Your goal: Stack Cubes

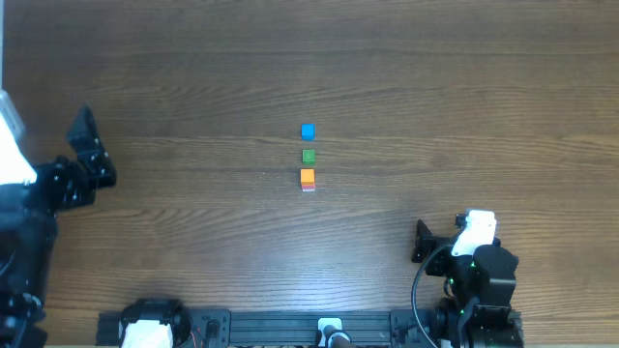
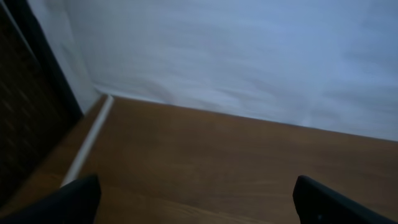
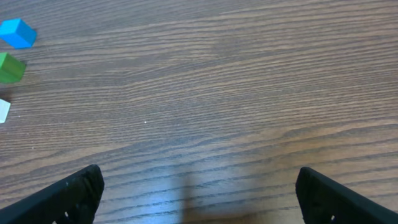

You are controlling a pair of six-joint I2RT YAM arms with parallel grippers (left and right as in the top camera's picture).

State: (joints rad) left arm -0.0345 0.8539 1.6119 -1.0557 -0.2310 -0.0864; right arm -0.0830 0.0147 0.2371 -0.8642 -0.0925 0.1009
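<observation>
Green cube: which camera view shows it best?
The top view: the green cube is whole, between the blue cube and the orange cube. The right wrist view cuts it at the edge; the left wrist view faces a wall.

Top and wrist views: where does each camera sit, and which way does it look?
Top view: fixed overhead, looking down on the table; both arms show.
Left wrist view: on the left arm, facing tabletop and a white wall; its open jaws show.
Right wrist view: on the right arm, facing tabletop; its open jaws show.
Shared: top and right wrist views both show the blue cube and green cube.
</observation>
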